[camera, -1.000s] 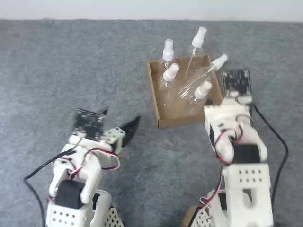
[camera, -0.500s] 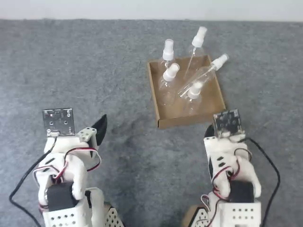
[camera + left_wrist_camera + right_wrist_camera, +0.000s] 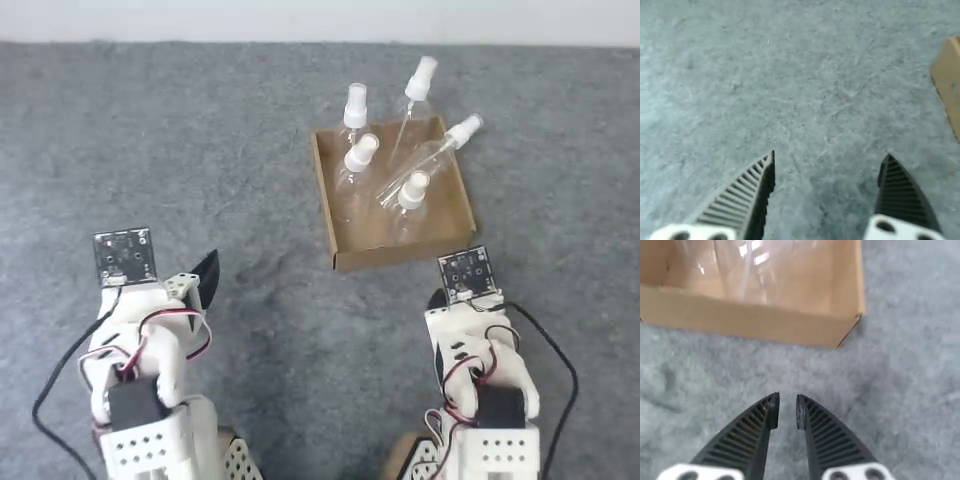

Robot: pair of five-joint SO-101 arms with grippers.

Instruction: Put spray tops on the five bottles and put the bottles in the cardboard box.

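high view: cardboard box [image 3: 400, 256] holds seemingly five spray-topped bottles [image 3: 352, 192], their clear bodies overlapping; left wrist view: left gripper [image 3: 830, 155] spread wide, empty, over carpet [image 3: 790, 75]; right wrist view: right gripper [image 3: 787, 397] nearly closed, empty, near the box

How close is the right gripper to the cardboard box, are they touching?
Apart. The right wrist view shows a strip of bare grey carpet between the right gripper and the near wall of the cardboard box.

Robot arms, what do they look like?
The left arm and right arm are white with red, white and black wires and a dark square circuit board on top. The left end effector and right end effector have black, pointed, ridged fingers.
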